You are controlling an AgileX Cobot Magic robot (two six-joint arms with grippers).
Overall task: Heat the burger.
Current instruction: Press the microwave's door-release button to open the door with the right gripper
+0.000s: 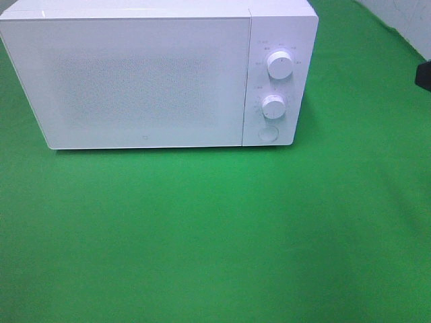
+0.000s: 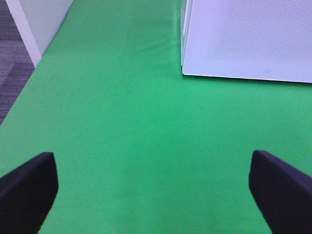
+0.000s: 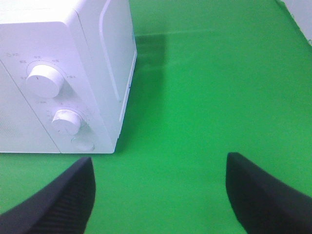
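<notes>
The burger is out of view in every frame. A white microwave (image 1: 145, 77) stands at the back of the green cloth with its door shut; its frosted door hides the inside. It has two round knobs (image 1: 279, 65) and a round button (image 1: 268, 133) on its right panel. My left gripper (image 2: 153, 187) is open and empty over the cloth, to the left of the microwave's corner (image 2: 243, 39). My right gripper (image 3: 158, 192) is open and empty, in front of and to the right of the microwave's knob panel (image 3: 53, 97).
The green cloth (image 1: 215, 235) covers the whole table. A dark object (image 1: 423, 75) pokes in at the right edge of the high view. Grey floor (image 2: 12, 58) and a white panel (image 2: 41, 22) show past the cloth's left edge.
</notes>
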